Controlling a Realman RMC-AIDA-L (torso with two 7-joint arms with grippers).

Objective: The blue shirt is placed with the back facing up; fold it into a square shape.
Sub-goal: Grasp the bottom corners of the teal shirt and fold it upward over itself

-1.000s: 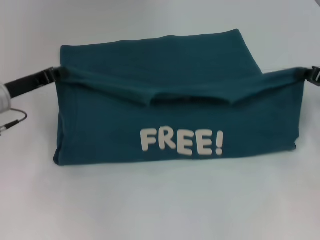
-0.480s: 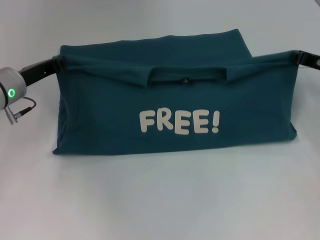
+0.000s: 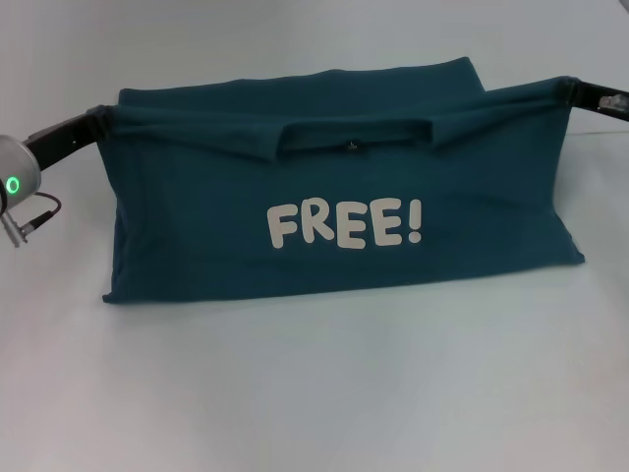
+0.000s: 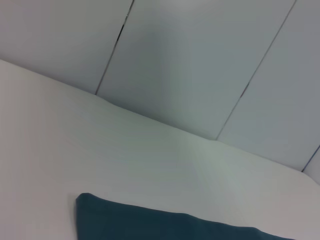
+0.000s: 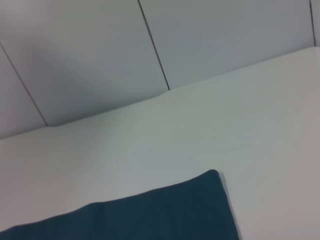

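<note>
The blue shirt (image 3: 334, 270) is dark teal with a white "FREE!" print (image 3: 344, 224) facing me. Its front layer is stretched upright between my two grippers, and its lower fold rests on the white table (image 3: 314, 393). At the upper left corner of the raised edge my left gripper (image 3: 98, 118) is shut on the cloth. My right gripper (image 3: 568, 90) pinches the upper right corner. The collar (image 3: 354, 143) sags in the middle of the raised edge. Another layer (image 3: 295, 93) lies flat behind. Each wrist view shows only a shirt corner (image 4: 150, 225) (image 5: 150, 215).
The left arm's wrist, with a green light (image 3: 14, 184) and a cable, hangs at the left edge of the head view. A panelled grey wall (image 4: 200, 60) (image 5: 100, 50) rises behind the table's far edge.
Both grippers have drawn the held edge farther back. The front layer is pulled tauter, and the print and collar have moved with it.
</note>
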